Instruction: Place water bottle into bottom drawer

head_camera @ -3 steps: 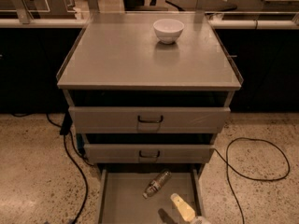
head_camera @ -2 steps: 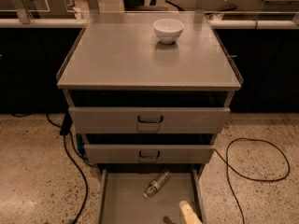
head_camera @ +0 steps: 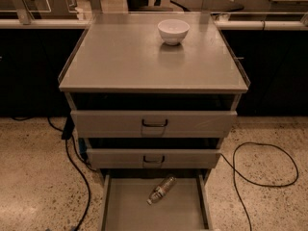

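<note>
1. Water bottle: lying on its side on the floor of the bottom drawer, set diagonally, cap end toward the front left, base toward the rear right. Clear of both side walls. Same spot and same angle as a second ago.
2. Gripper: out of view. Seen earlier as a pale finger at the lower edge, over the front right of the drawer; since withdrawn past the frame. Jaw state cannot be told. No position relative to the jaws can be given with the gripper out of view.
3. Bottom drawer: pulled open, holding the one bottle and nothing else visible. Front end cut off by the frame edge.
4. White bowl: upright on the cabinet top, toward the rear, right of centre. Contents not discernible. Unmoved.
5. Top drawer and middle drawer: both closed, interiors hidden.
6. Count: one bottle, one bowl, three drawers, two dark handles, two cables on the floor: left cable, looped right cable.
</note>
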`<act>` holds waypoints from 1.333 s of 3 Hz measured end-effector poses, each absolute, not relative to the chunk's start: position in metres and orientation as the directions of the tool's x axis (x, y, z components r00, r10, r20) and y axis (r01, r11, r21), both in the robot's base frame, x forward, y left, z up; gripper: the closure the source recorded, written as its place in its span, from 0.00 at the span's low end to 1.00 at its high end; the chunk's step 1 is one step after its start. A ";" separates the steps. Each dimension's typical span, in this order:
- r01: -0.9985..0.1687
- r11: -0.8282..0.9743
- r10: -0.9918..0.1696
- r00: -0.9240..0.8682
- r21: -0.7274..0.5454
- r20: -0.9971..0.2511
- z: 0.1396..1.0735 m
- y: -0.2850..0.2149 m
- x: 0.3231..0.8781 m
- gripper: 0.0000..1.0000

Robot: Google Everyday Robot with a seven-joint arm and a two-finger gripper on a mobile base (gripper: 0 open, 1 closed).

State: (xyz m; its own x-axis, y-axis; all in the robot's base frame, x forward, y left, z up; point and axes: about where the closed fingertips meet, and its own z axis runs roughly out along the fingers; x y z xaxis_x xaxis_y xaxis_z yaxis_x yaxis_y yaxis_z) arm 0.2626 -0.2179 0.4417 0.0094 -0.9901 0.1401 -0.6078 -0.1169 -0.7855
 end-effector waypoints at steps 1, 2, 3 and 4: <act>-0.610 -0.114 -0.990 0.009 -0.784 0.138 0.441 -0.218 0.262 0.00; -0.605 -0.134 -0.986 0.001 -0.785 0.168 0.445 -0.235 0.258 0.00; -0.582 -0.160 -0.962 -0.089 -0.798 0.258 0.479 -0.314 0.235 0.00; -0.483 -0.198 -0.889 -0.278 -0.853 0.364 0.574 -0.420 0.208 0.00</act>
